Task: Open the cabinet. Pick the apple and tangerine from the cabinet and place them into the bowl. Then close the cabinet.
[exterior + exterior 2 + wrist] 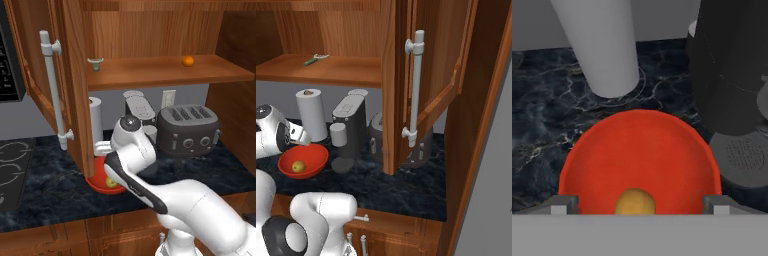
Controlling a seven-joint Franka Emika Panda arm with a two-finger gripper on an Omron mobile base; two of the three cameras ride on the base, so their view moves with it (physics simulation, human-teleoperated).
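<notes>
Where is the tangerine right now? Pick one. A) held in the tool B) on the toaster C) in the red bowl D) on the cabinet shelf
D: the tangerine sits on the cabinet shelf, while the red bowl holds just the apple.

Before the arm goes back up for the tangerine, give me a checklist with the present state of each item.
1. Apple lying in the bowl: ok, it rests on the red floor of the bowl.
2. Gripper let go of the apple: ok, the fingers stand wide apart on either side of it, not touching it.
3. Cabinet doors open: ok, both stand swung out.
4. Tangerine in sight on the shelf: ok, it sits near the shelf's right end, nothing around it.
5. Room in the bowl for a second fruit: ok, most of the floor is bare.
6. Free way up past the left door's edge: cannot tell.
</notes>
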